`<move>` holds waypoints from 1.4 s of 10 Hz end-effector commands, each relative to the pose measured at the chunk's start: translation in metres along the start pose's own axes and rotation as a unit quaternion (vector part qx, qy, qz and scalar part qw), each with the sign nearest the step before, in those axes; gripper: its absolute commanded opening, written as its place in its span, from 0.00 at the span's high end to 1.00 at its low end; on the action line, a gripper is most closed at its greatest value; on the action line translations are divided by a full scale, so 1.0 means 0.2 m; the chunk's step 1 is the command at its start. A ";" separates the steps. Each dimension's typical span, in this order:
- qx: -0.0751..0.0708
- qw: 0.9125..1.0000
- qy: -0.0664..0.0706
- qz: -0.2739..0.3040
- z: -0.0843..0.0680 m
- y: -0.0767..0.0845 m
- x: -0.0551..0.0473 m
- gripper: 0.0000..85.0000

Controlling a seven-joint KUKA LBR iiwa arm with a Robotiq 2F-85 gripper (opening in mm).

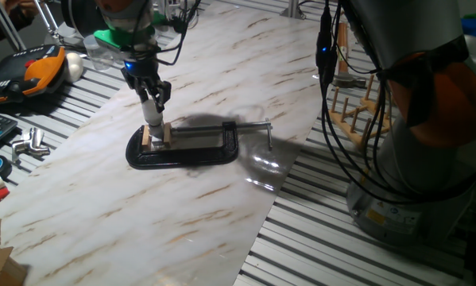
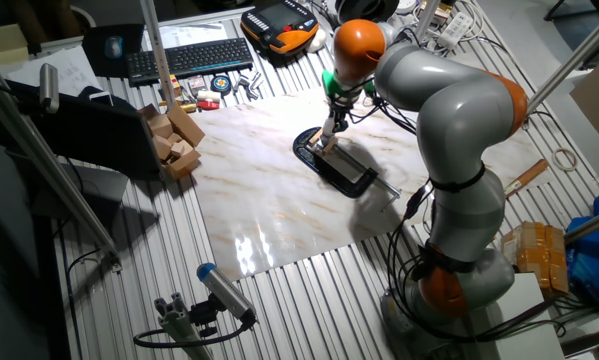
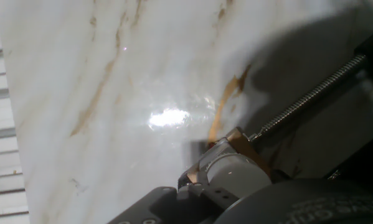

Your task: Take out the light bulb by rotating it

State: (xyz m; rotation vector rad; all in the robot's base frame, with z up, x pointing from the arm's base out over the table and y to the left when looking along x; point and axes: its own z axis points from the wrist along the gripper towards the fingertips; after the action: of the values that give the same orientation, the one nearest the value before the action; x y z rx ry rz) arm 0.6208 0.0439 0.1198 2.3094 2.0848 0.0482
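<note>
Over the near end of a black C-clamp (image 1: 186, 148), end effector (image 1: 153, 105): black two-finger type, pointed straight down, fingers drawn close on a small whitish upright item. Item taken to be the light bulb (image 1: 154, 129); grip appears closed on it, though finger contact is not sharply resolved. Hand view shows a pale rounded body (image 3: 236, 171) just beyond the fingers, blurred, beside the clamp's threaded screw (image 3: 311, 96).

Light bulb: standing between two small wooden pieces (image 1: 156, 137) held in the clamp jaws, on the marble-patterned board (image 1: 222, 56).

Board: lies flat on the slatted metal table (image 1: 341, 238).

Arm (image 2: 449, 100): grey with orange joints.

Surroundings, table edge: orange-and-black handheld pendant (image 1: 31, 73), keyboard (image 2: 189, 55), wooden blocks (image 2: 174, 140), wooden peg rack (image 1: 353, 107).

Writing: none legible in any view.
</note>
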 end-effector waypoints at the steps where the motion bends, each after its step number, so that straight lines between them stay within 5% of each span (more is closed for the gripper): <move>1: 0.000 1.000 0.000 -0.010 0.00 0.00 0.00 1.00; 5: 0.014 0.999 0.007 -0.043 0.00 0.00 0.00 1.00; 14: 0.006 0.988 0.001 -0.154 0.00 0.00 0.00 1.00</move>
State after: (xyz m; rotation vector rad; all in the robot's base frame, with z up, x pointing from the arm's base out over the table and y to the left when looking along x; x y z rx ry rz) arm 0.6202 0.0441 0.1198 1.9554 2.4254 0.0282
